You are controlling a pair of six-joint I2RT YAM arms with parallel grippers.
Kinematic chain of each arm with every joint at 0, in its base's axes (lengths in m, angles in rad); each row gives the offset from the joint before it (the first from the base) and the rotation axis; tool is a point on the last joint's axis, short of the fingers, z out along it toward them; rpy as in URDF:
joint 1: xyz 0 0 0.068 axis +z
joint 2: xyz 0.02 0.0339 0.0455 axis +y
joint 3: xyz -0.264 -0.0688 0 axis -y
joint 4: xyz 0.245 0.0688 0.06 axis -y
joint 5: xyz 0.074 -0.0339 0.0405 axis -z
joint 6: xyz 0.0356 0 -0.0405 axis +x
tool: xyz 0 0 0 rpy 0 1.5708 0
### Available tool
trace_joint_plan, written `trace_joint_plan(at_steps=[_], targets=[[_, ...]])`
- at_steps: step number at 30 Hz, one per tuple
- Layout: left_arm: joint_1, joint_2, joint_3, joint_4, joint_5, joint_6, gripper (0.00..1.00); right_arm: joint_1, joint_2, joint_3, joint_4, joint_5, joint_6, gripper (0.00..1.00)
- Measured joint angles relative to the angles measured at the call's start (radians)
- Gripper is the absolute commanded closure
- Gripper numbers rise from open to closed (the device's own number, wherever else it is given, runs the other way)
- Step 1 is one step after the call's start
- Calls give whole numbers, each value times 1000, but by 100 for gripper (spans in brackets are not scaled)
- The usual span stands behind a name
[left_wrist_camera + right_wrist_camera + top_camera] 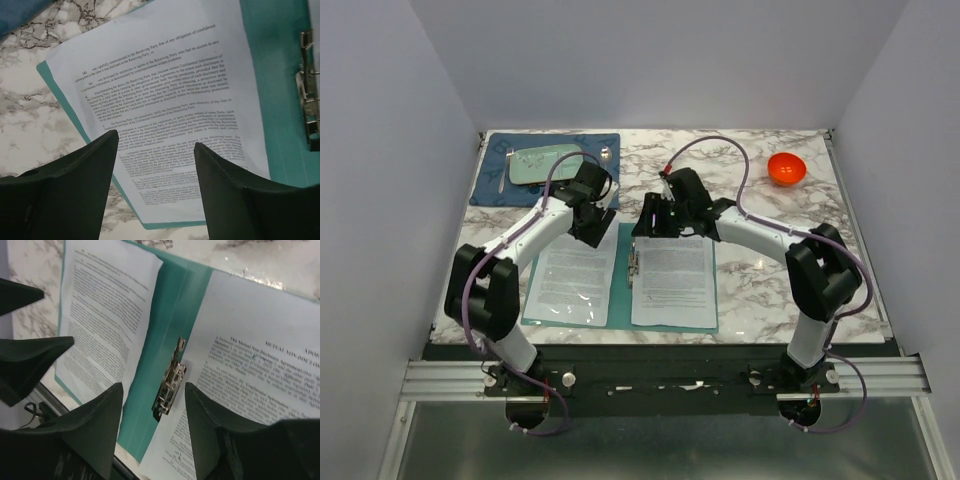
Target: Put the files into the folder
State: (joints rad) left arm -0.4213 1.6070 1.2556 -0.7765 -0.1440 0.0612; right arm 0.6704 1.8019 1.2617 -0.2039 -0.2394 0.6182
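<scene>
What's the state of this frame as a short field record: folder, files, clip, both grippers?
folder: teal, open flat on the marble table
files: left sheet on the left half, right sheet on the right half
clip: metal, at the spine, between the sheets
left gripper: open, above left sheet, holding nothing
right gripper: open, above clip, holding nothing

orange bowl far right; green tray on blue placemat.
</scene>
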Motion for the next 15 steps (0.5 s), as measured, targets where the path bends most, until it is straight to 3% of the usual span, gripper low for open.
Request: trace_joint_plan(at_steps=[6,15], targets=[[4,86,-22,27,-75,4,43,-45,93,37,128,-145,31,37],[49,151,-23,47,-110,10,44,-51,191,39,314,-307,36,40]])
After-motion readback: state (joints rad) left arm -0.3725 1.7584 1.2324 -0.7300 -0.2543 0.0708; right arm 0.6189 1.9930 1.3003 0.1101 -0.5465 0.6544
